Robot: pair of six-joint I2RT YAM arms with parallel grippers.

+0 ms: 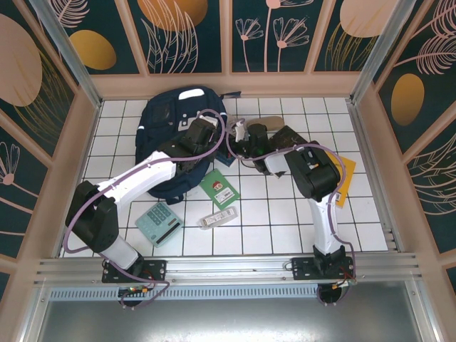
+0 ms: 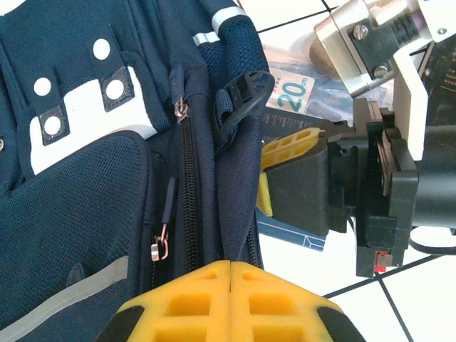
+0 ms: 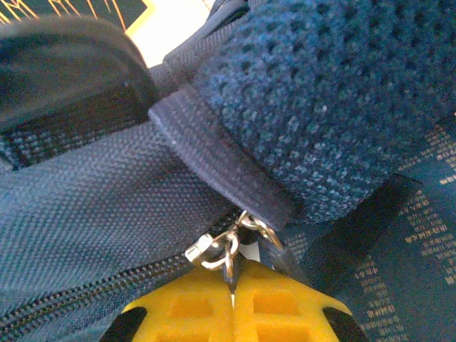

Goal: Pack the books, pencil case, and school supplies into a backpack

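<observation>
Stock on the white tiled table (image 1: pixel 285 228), overhead view, left to right:

1. Mint-green calculator (image 1: pixel 158 222): lower left, flat on the tiles, near my left arm.
2. Navy backpack (image 1: pixel 167 117): upper left of centre, lying flat, white patches up. It is the largest item.
3. My left pincer (image 2: pixel 231 274): yellow fingers pressed together on a fold of backpack fabric just beside a closed zipper, at the bottom of the left wrist view.
4. White-grey bar (image 1: pixel 217 216): below centre, tilted, just right of the calculator.
5. Small green book (image 1: pixel 219 189): just above the bar, near the backpack's lower right edge.
6. Clear packet (image 2: pixel 296 92): upper right of the left wrist view, beside the backpack, with a "20" label.
7. My right pincer (image 3: pixel 231 285): fingers pressed together, pinching the metal zipper pull (image 3: pixel 226 249) at the backpack's seam.
8. Dark blue book (image 3: pixel 427 235): right edge of the right wrist view, partly under the backpack.
9. Tan pencil case (image 1: pixel 271 125): upper centre, right of the backpack.
10. Yellow-orange book (image 1: pixel 343 187): right side, partly under my right arm.
</observation>
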